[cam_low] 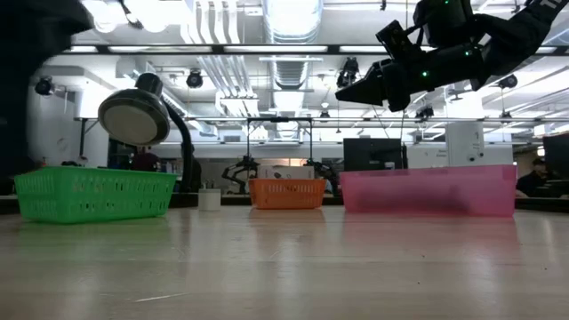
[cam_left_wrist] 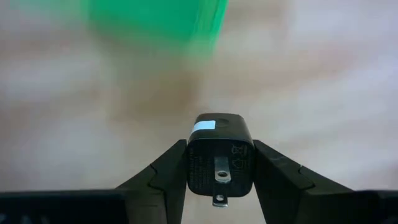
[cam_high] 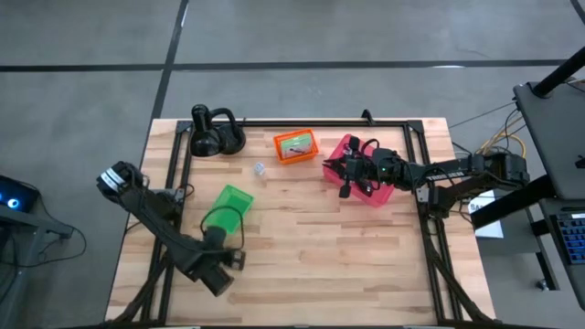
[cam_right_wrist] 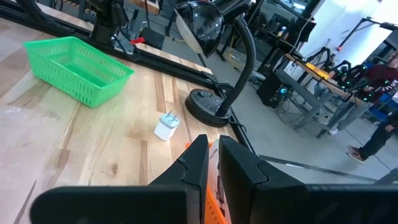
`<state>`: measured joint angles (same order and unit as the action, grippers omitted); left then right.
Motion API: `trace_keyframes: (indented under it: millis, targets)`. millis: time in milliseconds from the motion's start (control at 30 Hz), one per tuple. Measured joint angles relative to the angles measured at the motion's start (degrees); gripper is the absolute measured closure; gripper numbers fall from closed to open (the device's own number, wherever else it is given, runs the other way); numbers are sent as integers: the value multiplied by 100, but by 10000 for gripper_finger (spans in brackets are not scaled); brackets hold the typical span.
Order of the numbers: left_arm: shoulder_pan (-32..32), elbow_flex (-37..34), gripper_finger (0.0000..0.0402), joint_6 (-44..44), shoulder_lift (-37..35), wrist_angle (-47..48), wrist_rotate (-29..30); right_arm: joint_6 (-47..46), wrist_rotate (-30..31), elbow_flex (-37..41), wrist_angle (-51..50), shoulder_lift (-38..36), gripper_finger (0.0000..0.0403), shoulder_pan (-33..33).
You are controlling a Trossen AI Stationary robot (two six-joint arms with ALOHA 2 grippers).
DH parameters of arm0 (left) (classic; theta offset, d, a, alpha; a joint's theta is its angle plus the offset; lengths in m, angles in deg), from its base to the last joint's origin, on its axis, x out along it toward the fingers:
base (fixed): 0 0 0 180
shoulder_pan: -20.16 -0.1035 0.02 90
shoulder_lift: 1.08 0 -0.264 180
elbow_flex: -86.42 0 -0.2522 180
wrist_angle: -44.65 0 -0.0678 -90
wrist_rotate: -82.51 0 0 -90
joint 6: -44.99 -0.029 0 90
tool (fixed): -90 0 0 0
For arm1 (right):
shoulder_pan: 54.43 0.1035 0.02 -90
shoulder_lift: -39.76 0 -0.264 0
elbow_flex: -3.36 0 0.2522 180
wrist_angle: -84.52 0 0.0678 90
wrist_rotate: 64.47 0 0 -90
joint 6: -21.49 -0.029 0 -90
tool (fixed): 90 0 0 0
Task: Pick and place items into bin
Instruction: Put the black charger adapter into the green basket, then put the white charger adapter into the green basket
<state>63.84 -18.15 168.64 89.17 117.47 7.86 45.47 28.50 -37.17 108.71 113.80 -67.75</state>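
My left gripper stands just on the near side of the green basket and is shut on a small black plug block with a white label. My right gripper hovers above the pink basket, high over it in the low view, with its fingers shut and empty. A tiny white piece stands on the table between the green and orange baskets; it also shows in the right wrist view. My left gripper pinches the black block by two opposite sides between its two fingers. The block's pronged face points back at the wrist camera and its labelled end points away from it. The fingers point down at the table.
An orange basket holding small things stands at the far middle. A black desk lamp stands at the far left corner. A black frame runs along the table's edges. Bare wood fills the near half.
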Motion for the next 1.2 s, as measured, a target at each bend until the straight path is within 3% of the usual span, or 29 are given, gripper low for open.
trace_keyframes:
  millis: [100, 233, 433, 667, 1200]
  targets:
    - [-121, -20, 266, -232, -170, 276, 1028, 2, 0, 0, -1, 0, 374, 0]
    - [-439, -9, 266, -786, -424, 746, 1369, 2, -2, 0, -4, 0, 374, 2]
    - [-1048, -19, 266, -1394, -451, 1489, 1368, 4, -2, 0, -7, 0, 374, 2]
    - [-1602, -20, 266, -2082, -449, 1500, 1355, 4, -1, 0, -14, 0, 374, 0]
    - [-1711, -20, 220, -2097, -449, 1500, 1344, 26, 0, 0, -51, 0, 374, 0]
